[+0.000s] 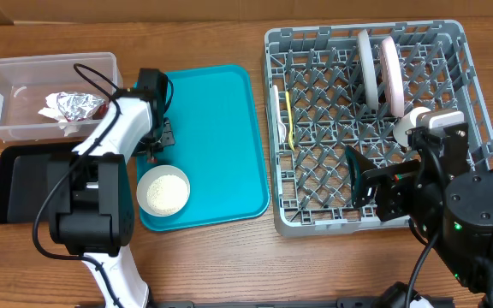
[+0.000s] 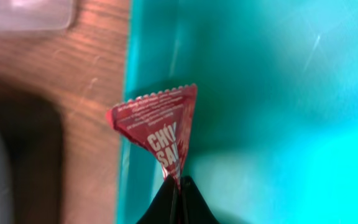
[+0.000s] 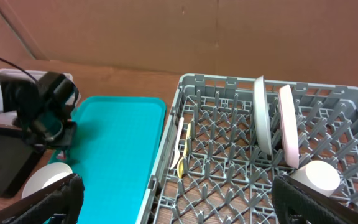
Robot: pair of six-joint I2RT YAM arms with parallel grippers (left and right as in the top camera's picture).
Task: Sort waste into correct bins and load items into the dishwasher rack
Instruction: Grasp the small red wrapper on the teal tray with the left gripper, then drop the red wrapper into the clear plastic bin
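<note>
left tool (image 2: pixel 179 183) pinching red wrapper (image 2: pixel 157 124), overhead barely shows it

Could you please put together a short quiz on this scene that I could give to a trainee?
1. True or false: the left gripper is shut on a red sauce packet.
2. Where are the pink plate and the white plate?
A) flat on the black tray
B) upright in the dishwasher rack
C) in the clear tub
3. What colour is the tray on which the white bowl of rice-like grains sits?

Key: 1 true; 2 B; 3 teal.
</note>
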